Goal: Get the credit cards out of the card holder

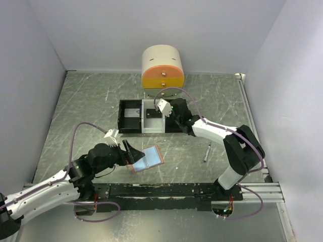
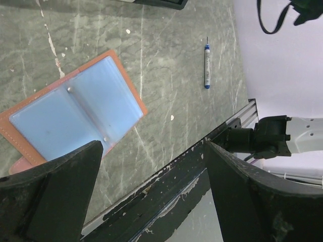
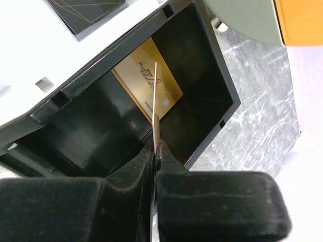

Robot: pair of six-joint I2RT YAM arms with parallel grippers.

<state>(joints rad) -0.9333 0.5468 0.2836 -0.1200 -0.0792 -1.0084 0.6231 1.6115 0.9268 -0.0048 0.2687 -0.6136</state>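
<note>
The card holder [image 1: 148, 158] lies open on the table, tan rim up and light blue lining showing; in the left wrist view the card holder [image 2: 75, 113] shows no card in its pockets. My left gripper [image 1: 132, 154] hovers at its left edge, open [image 2: 151, 151], nothing between the fingers. My right gripper [image 1: 172, 115] is shut [image 3: 155, 148] on a thin credit card [image 3: 155, 101] seen edge-on, above the black right compartment [image 3: 212, 60]. A gold card [image 3: 136, 75] lies flat in that compartment. A dark card [image 3: 86, 12] rests in the white tray.
Three trays stand side by side mid-table: black [image 1: 130, 117], white [image 1: 153, 123], black [image 1: 182, 108]. A cream-and-orange drawer box [image 1: 162, 67] sits behind them. A blue-white pen [image 1: 207, 151] [image 2: 207, 65] lies right of the holder. A black rail [image 1: 166, 190] runs along the near edge.
</note>
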